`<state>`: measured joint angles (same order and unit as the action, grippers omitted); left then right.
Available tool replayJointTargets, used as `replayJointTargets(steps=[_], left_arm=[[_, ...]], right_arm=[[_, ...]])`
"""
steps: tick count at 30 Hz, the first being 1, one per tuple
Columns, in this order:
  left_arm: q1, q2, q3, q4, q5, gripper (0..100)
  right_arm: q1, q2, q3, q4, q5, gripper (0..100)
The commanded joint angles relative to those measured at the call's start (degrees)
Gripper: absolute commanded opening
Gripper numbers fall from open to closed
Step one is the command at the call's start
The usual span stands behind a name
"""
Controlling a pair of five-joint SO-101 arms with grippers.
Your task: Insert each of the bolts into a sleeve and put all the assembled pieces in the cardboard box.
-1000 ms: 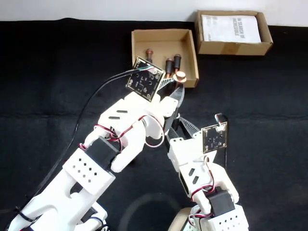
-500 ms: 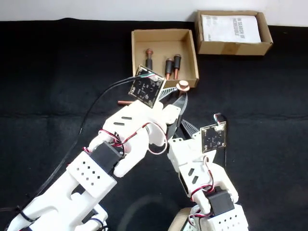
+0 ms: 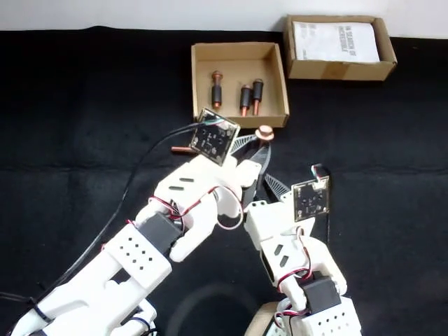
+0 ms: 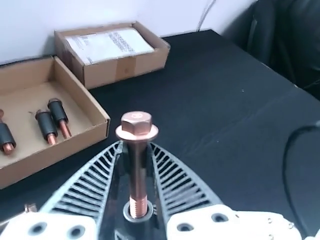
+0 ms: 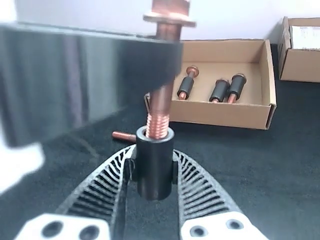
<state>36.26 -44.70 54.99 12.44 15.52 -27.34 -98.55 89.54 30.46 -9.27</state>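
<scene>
**Bolt tip seated in the sleeve mouth, both grippers clamped**

We find the left gripper (image 4: 136,148) clenched on a copper bolt (image 4: 136,165), pinching the shank from both sides just under the flanged hex head. The bolt stands upright, head up. Its threaded end sits just inside the mouth of a black sleeve (image 5: 155,162). The right gripper (image 5: 154,156) grasps that sleeve from both sides and holds it upright directly beneath the bolt. Most of the shank stands clear above the sleeve.

In the high view we take 12 o'clock as the far edge of the table (image 3: 392,154). The two grippers meet near the middle. The left arm (image 3: 140,245) comes in from 7 o'clock and the right arm (image 3: 294,259) from 5 o'clock.

The cardboard box (image 3: 234,70) lies open at about 12 o'clock from the grippers. The bolt head hangs just outside its near wall, close to the corner on the 3 o'clock side.

We count three assembled pieces (image 3: 245,100) lying on the box floor, each a black sleeve with a copper bolt through it. One lies alone toward the 9 o'clock side. The other two lie side by side toward 3 o'clock.

A loose bolt (image 3: 183,149) lies flat on the table at 9 o'clock from the left gripper. It is outside the box, near the near corner on the 9 o'clock side.

At 1 o'clock a second box (image 3: 336,70) sits just beside the cardboard box's far corner. It holds a printed paper sheet (image 3: 334,40).
</scene>
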Motion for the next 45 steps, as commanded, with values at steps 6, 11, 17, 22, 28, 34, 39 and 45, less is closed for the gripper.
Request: replayJointTargets(steps=[6, 11, 17, 22, 28, 34, 39, 45], left_arm=[[0.3, -1.5, 4.4, -0.3, 0.0, 1], [-2.3, -1.5, 6.9, 4.0, 0.3, 1], [-4.1, -1.6, 6.6, 10.3, 0.4, 4], [-3.7, -8.0, 6.0, 20.0, 0.4, 18], [-3.6, -20.4, 6.1, 32.4, 0.2, 21], [-4.0, -32.3, 6.2, 42.8, 0.1, 21], [-5.7, -41.4, 6.5, 46.7, 0.0, 12], [-16.0, -49.9, 11.6, 46.4, -0.1, 2]], right_arm=[[0.2, 0.0, -0.7, -1.2, -0.1, 0.7], [5.2, 0.0, -1.0, -1.2, 0.0, 0.7], [7.1, 0.3, -1.0, -1.2, 0.1, 0.7], [6.9, 0.4, -1.0, -1.2, 0.1, 0.7], [7.1, 0.4, -1.0, -1.3, 0.1, 0.7], [7.2, 0.5, -0.9, -3.6, 0.1, 0.7], [7.2, 0.5, -0.9, -3.3, 0.0, 0.7], [7.2, 0.7, -3.9, -1.7, 0.0, 0.7]])
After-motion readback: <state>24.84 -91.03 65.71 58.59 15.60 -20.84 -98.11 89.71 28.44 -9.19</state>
